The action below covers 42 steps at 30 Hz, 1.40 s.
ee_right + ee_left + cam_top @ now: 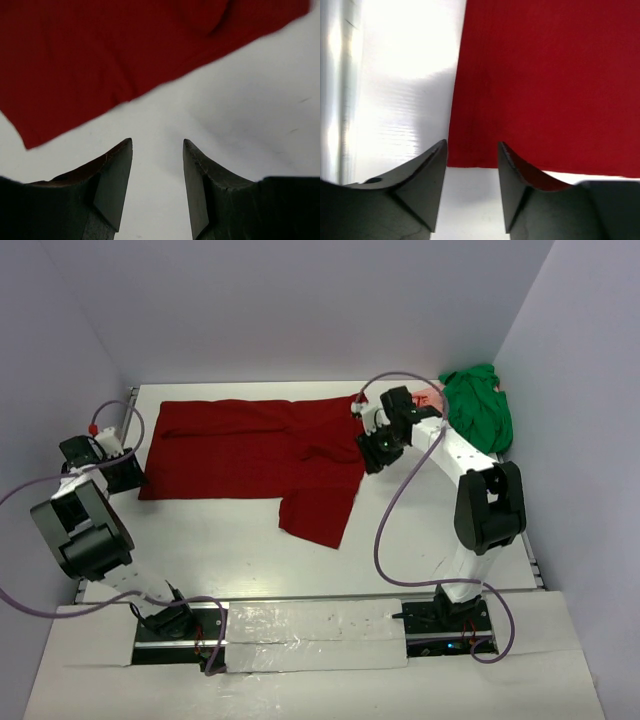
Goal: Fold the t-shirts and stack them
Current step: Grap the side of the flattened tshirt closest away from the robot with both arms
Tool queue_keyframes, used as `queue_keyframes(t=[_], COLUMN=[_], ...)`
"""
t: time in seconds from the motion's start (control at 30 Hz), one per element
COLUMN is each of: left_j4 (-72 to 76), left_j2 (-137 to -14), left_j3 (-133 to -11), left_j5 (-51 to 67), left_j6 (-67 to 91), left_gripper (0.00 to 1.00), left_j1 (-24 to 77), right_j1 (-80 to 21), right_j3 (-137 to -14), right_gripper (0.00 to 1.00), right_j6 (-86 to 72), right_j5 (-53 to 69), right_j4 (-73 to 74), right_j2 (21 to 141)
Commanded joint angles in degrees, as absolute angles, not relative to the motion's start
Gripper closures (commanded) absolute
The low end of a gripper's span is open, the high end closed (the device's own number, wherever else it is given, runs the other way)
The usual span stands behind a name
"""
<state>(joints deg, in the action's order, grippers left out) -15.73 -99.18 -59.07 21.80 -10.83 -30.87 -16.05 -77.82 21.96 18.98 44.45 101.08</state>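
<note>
The maroon t-shirt (pixel 255 452) lies folded in half lengthwise across the back of the table, one sleeve hanging toward the front. My left gripper (pixel 128 472) is open and empty at the shirt's left edge; in the left wrist view the cloth's corner (pixel 545 80) lies just past the gripper (pixel 472 145). My right gripper (pixel 372 452) is open and empty at the shirt's right edge; in the right wrist view the cloth (pixel 110 50) lies beyond the gripper (pixel 157 142), over bare table. The green t-shirt (pixel 478 405) is bunched at the back right, with the salmon-pink one (pixel 430 398) peeking out beside it.
Grey walls close in the table at the back, left and right. A metal rail (pixel 340 90) runs along the table's left edge. The arm bases sit at the near edge on a taped strip (pixel 310 625).
</note>
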Motion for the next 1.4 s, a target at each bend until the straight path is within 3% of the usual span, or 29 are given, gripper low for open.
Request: queue_keyframes(t=[0.0,0.33,0.83,1.37], left_j4=[-13.18,-9.75,-9.76,-10.29], left_j2=[-91.24,-81.30,-85.95,-89.04], left_j3=[-60.55,-54.76,-48.34,-49.40], left_j5=[23.47,21.37,17.14,26.27], left_j6=[-5.89,-4.04,-6.42,-7.82], left_gripper=[0.46,0.46,0.48,0.51], left_j1=[-31.20,-31.20,-37.08,-37.88], right_j1=[-15.03,-12.83,-11.34,-11.42], right_j3=[-84.37,-89.21,-84.20,-84.38], right_gripper=[0.48,0.46,0.46,0.47], right_j6=[21.10,17.05,10.55,11.34], right_j5=[14.78,11.87,11.60,10.10], right_j4=[38.50,38.14,36.65,37.79], right_j2=[99.84,95.89,91.76,90.62])
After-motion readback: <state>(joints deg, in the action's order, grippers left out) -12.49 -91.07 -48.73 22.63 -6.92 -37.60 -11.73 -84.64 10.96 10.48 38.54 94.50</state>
